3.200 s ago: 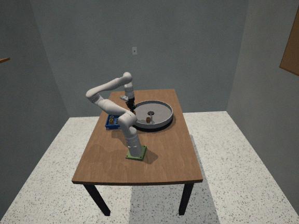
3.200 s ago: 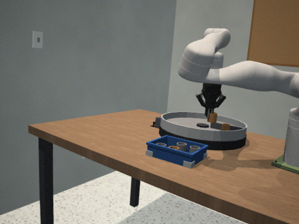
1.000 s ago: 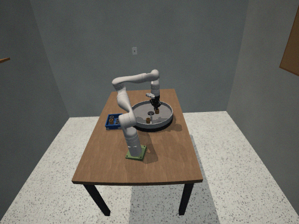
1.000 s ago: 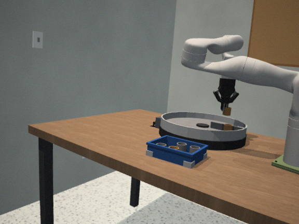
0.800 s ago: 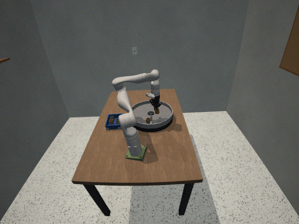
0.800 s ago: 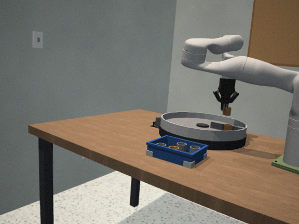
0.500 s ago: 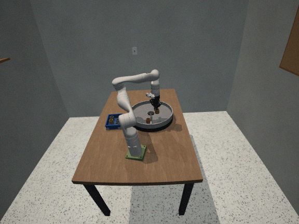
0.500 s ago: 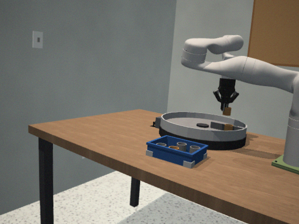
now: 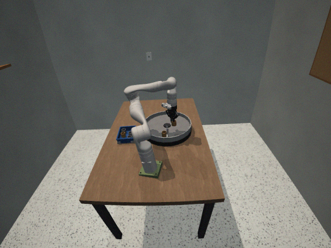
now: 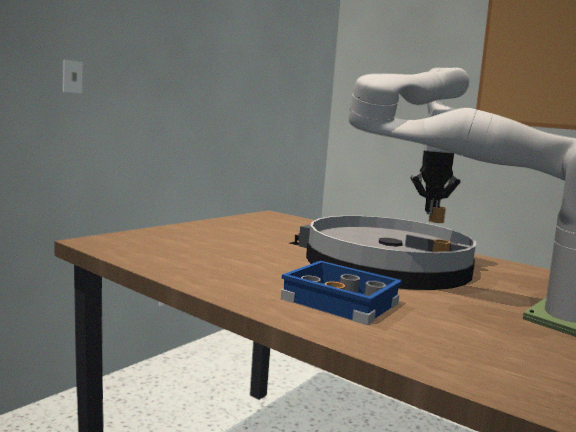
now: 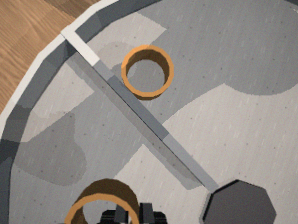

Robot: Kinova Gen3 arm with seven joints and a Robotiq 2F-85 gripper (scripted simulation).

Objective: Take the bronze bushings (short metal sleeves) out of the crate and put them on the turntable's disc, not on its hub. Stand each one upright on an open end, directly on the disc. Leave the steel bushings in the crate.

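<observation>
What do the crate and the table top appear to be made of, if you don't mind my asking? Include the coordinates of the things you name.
The crate (image 9: pixel 126 141) (image 10: pixel 327 299) looks like blue moulded plastic, judging by its even colour and thin, smooth walls. The table top (image 9: pixel 184 183) (image 10: pixel 200 260) seems to be satin-finished wood, or a wood-look laminate, given its brown streaky grain.

Since the oldest frames, arm (image 9: pixel 149 86) (image 10: pixel 490 134) swung away from the crate (image 9: pixel 126 140) (image 10: pixel 325 299) side; its forearm now reaches across toward the turntable (image 9: pixel 189 130) (image 10: pixel 390 259) (image 11: pixel 24 87). Gripper (image 9: pixel 172 120) (image 10: pixel 434 205) (image 11: pixel 134 213) went from the turntable's crate-side edge to above the disc, past the hub (image 9: pixel 166 125) (image 10: pixel 390 242) (image 11: pixel 242 206) as seen from the crate. Held bronze bushing (image 9: pixel 174 123) (image 10: pixel 437 215) (image 11: pixel 107 187) travelled with it, now higher in the exterior view and farther right in both outside views. Standing bronze bushing (image 9: pixel 164 134) (image 10: pixel 441 245) (image 11: pixel 127 72) shifted slightly right in the exterior view, mostly between the oldest frames and the later ones. Over the last second, gripper and held bushing show hardly any shift.
</observation>
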